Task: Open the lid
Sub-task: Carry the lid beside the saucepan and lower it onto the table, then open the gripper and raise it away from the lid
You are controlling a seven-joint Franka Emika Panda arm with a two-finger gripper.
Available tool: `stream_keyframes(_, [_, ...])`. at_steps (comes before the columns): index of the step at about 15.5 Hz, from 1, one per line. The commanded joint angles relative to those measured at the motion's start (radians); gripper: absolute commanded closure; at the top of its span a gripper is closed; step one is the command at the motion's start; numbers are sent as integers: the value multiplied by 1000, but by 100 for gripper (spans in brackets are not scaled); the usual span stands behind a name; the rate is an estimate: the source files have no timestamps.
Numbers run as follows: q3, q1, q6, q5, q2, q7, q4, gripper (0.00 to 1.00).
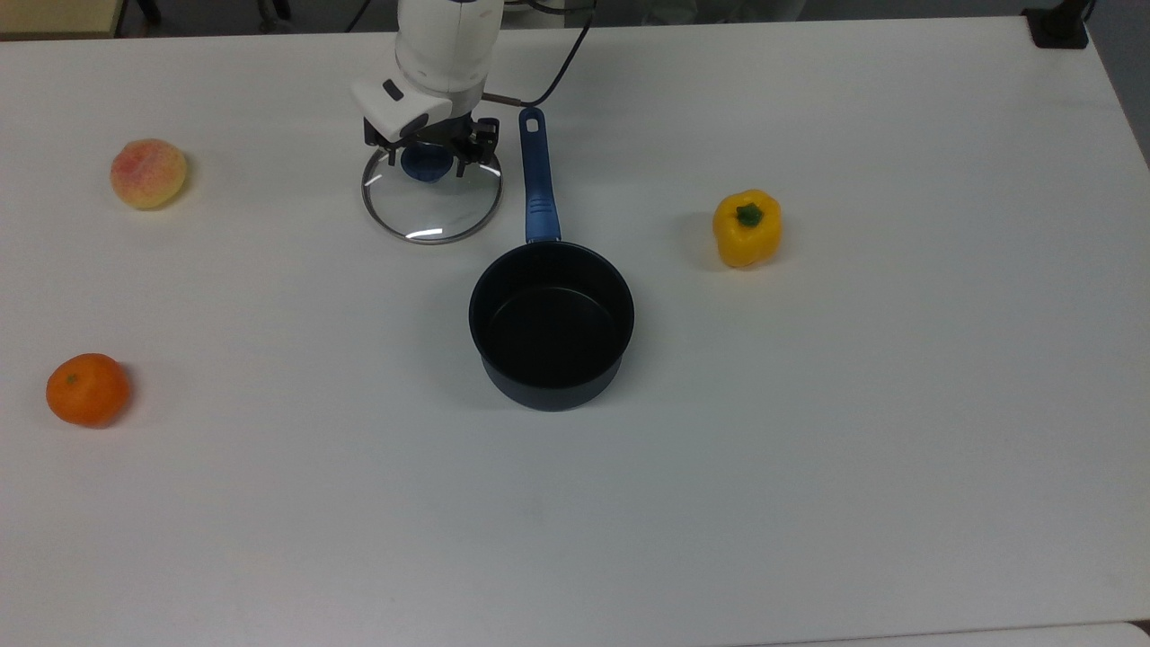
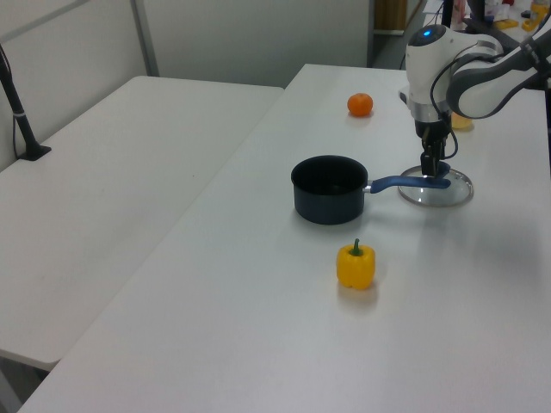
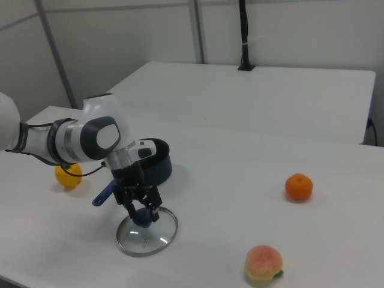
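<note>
The round clear glass lid with a metal rim and a blue knob (image 1: 431,199) is found off the saucepan, lying flat on the white counter (image 1: 809,449). It rests just beside the long blue handle of the dark, open-topped saucepan (image 1: 552,323), on the top view's left of that handle, and apart from the pan's bowl. The saucepan is seen uncovered, with its dark interior bare.

The claw (image 1: 429,158) of the white robot arm is positioned directly over the lid's knob, pointing downward. In the right view its dark fingers (image 3: 141,208) are seen straddling the blue knob, but they have spread off it and are not pinching it.

The main part of the task is judged to be done: the lid has been separated from the pan and set down on the counter. What is left, as far as can be judged, is only for the arm to be lifted clear.

Elsewhere on the counter, well apart from the pan, a yellow bell pepper (image 1: 747,227), a pink-and-yellow peach (image 1: 148,172) and an orange mandarin (image 1: 87,388) are lying untouched.
</note>
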State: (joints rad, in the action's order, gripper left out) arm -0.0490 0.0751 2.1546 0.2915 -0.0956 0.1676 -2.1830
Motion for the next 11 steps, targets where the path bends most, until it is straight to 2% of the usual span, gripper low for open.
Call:
stream_keyframes(1, [14,-3,-83,8,27,27,32,0])
stream_keyframes(6, [6,-35,-286,-17,36,21,241,0])
stream_keyframes(11, [1,-44,-421,-149,42,27,452,0])
